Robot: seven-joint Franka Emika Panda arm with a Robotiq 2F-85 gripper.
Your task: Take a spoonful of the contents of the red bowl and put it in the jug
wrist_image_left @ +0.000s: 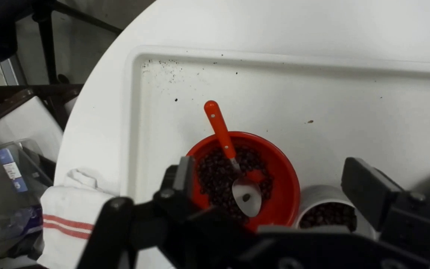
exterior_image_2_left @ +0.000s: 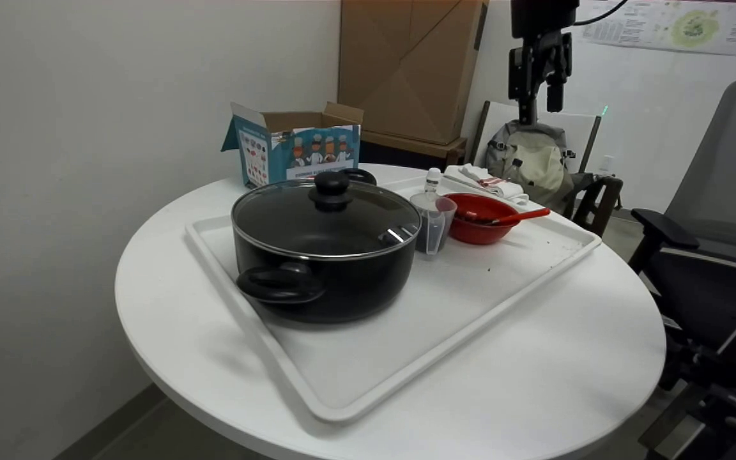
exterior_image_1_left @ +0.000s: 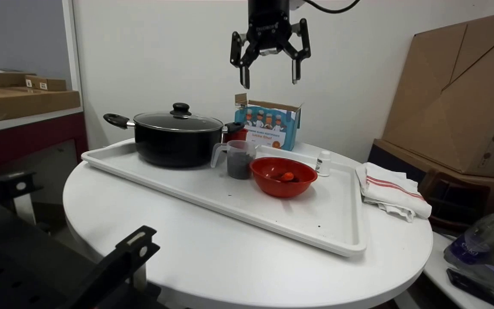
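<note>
Seeing black two-finger gripper hanging well above round glossy red bowl, with fingers spread wide apart. Got red-handled spoon lying in bowl on dark brown beans, with handle out over rim. Got small translucent plastic jug with handle, holding similar beans, just beside bowl, and large black lidded pot farther from bowl on same side.

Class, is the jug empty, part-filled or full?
Part-filled. The wrist view shows dark beans inside the jug; in an exterior view, clear wall shows between them and its rim.
</note>
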